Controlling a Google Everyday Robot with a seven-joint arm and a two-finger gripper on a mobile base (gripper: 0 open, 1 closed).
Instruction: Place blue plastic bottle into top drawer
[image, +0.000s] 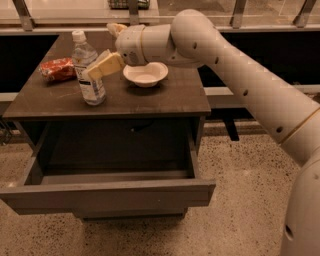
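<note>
The small clear, faintly bluish plastic bottle with a white screw cap and a white printed label stands upright on the left part of the dark wooden table top, near its front edge. The cream-tipped gripper lies directly against it in this view. It reaches in from the right, tilts downward to the left, and crosses in front of the bottle's middle just below the shoulder. Whether it actually touches the plastic cannot be told.

A crumpled red snack packet lies to the left of the bottle and slightly behind it, close by. A shallow white round bowl sits to the right, near the middle of the table, just under the gripper's wrist. The thick white robot arm runs from there up and across to the right edge of the view, passing over the table's right rear corner.

Below the table top, the wide dark grey-brown wooden drawer is pulled well out. Its flat front panel faces the camera, and the interior is open from above. It lies in front of and below the bottle.

The gripper is fully open. It cannot be seen to have lifted anything.
</note>
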